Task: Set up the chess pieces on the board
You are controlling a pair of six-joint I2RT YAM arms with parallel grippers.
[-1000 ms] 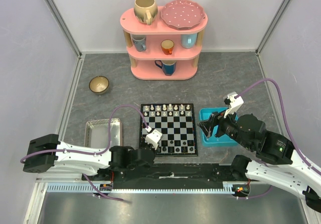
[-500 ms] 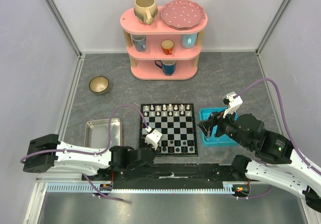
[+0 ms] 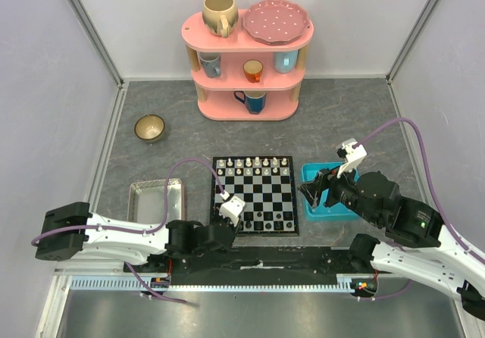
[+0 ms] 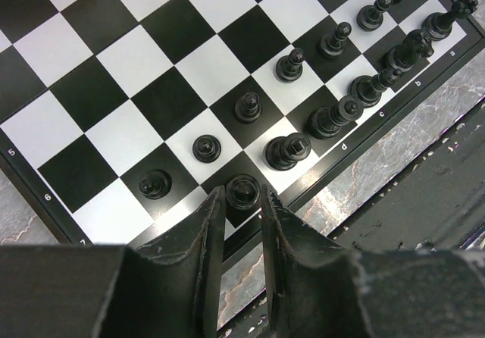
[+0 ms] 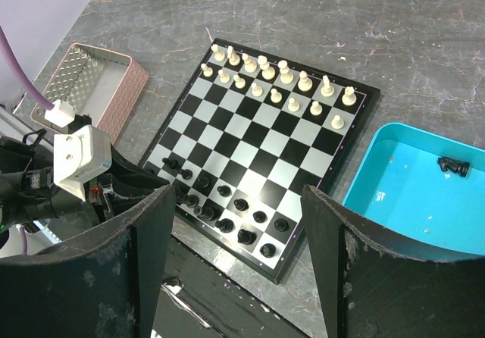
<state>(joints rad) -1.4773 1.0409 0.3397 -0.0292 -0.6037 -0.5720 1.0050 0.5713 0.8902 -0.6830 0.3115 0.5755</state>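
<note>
The board (image 3: 254,194) lies between my arms. Cream-white chess pieces (image 3: 254,164) fill its two far rows and black ones (image 3: 265,218) stand along the near rows. My left gripper (image 4: 241,201) is low over the near-left corner of the board (image 4: 114,73). Its fingers stand narrowly open on either side of a black piece (image 4: 244,190), which stands upright on an edge square. My right gripper (image 3: 317,192) hovers wide open and empty over the blue tray (image 3: 307,173). One black piece (image 5: 453,165) lies in that tray.
A pink-rimmed grey tray (image 3: 155,200) sits left of the board. A small bowl (image 3: 149,128) is at the far left. A pink shelf (image 3: 246,107) with cups and a plate stands at the back. The black arm mount runs along the near edge.
My left fingers have parted slightly around the black piece, which now stands on the board. Neither arm has visibly shifted.
</note>
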